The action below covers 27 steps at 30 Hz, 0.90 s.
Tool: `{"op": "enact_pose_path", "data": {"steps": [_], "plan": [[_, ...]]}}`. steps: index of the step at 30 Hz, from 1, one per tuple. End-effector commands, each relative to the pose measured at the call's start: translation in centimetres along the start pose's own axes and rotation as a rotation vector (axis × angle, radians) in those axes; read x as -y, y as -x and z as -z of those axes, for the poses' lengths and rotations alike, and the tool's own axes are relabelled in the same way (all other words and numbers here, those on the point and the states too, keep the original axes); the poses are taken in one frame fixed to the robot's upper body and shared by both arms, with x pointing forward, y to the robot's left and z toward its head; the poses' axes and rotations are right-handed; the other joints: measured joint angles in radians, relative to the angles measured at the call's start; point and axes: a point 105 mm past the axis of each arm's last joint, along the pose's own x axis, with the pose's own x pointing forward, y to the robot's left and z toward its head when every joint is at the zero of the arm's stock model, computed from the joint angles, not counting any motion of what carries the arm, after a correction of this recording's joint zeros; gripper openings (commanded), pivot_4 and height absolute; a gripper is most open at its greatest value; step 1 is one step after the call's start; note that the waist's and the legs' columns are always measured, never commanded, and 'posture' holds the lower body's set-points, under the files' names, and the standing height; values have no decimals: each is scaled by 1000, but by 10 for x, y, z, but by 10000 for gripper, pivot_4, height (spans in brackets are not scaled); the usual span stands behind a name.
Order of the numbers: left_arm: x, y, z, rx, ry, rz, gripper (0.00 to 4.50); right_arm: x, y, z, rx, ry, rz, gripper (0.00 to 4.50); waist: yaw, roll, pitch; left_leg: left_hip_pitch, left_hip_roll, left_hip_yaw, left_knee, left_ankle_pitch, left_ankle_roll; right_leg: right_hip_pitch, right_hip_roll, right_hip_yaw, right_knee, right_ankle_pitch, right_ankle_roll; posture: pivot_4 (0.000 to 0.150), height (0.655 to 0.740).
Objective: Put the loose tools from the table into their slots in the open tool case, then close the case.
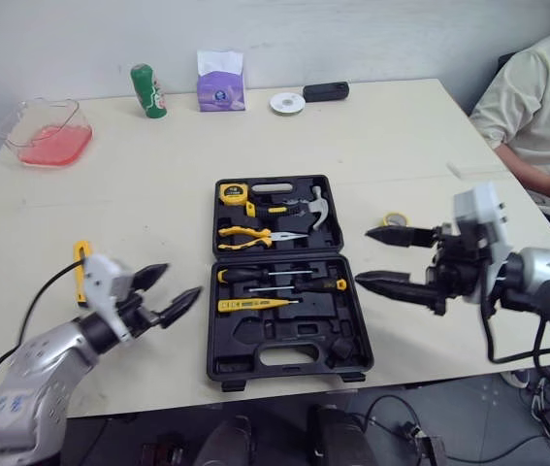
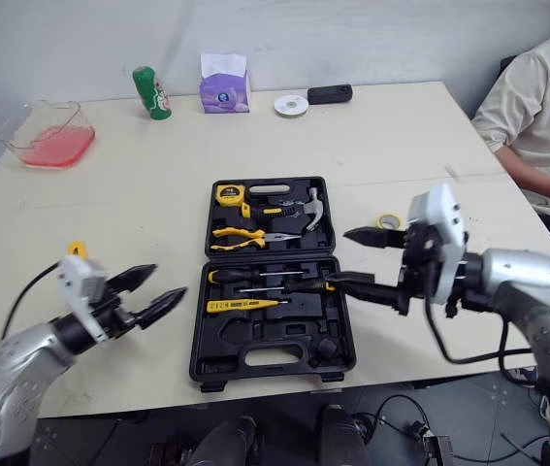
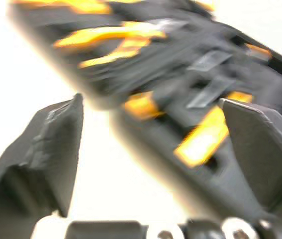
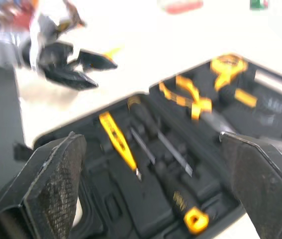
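Note:
The black tool case (image 1: 255,335) lies open at the table's middle. It holds a tape measure (image 1: 233,192), yellow pliers (image 1: 245,234), a hammer (image 1: 318,206), screwdrivers (image 1: 284,284) and a yellow tester (image 1: 255,305). Left of the case my left gripper (image 1: 179,282) stands open and empty, pointing at the case's near half. A yellow tool (image 1: 80,264) lies on the table behind it, partly hidden. My right gripper (image 1: 362,257) is open at the case's right edge, nothing between its fingers (image 4: 51,184). A small roll of tape (image 1: 394,220) lies on the table just beyond it.
Along the far edge stand a green can (image 1: 148,90), a purple tissue pack (image 1: 221,83), a disc (image 1: 287,103) and a black object (image 1: 326,91). A clear container (image 1: 47,131) with red contents sits far left. A person (image 1: 546,107) sits at the right side.

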Motion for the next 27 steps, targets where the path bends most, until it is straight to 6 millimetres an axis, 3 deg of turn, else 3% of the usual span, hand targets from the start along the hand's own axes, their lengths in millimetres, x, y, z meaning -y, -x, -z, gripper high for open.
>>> {"op": "enact_pose_path", "data": {"steps": [1,5,8,13,19,27], "plan": [[-25,35,-15,96,45,-297,44736,-1,5,-18,36,37,-62,45000,5,0,0,1,0,0,0,0,0,1,0,0,0,0,0,1500,7400],[-52,116,14,60,120,-739,44736,5,-7,-24,34,67,-137,45000,-8,-1,0,2,0,3,0,-2,1,1,1,0,-2,0,0,1500,7400],[-50,127,20,31,123,-811,44736,8,-15,-21,32,73,-163,45000,0,-5,0,4,1,1,-1,-5,1,2,1,-1,-2,0,-1,1500,7400],[-55,107,10,12,119,-819,44736,4,-30,-18,33,87,-224,45000,39,-5,0,5,0,-1,1,-4,1,7,0,-3,-4,2,-3,1500,7400],[-67,69,-4,-71,109,-759,44736,-5,-42,-13,23,106,-254,45000,32,-5,0,6,0,-1,1,-4,0,7,1,-3,-5,3,-3,1500,7400],[-88,30,5,-224,197,-763,44736,-19,-47,-11,27,127,-249,45000,18,-5,0,3,1,1,0,-3,-2,-1,1,-4,-1,2,-4,1500,7400]]}}
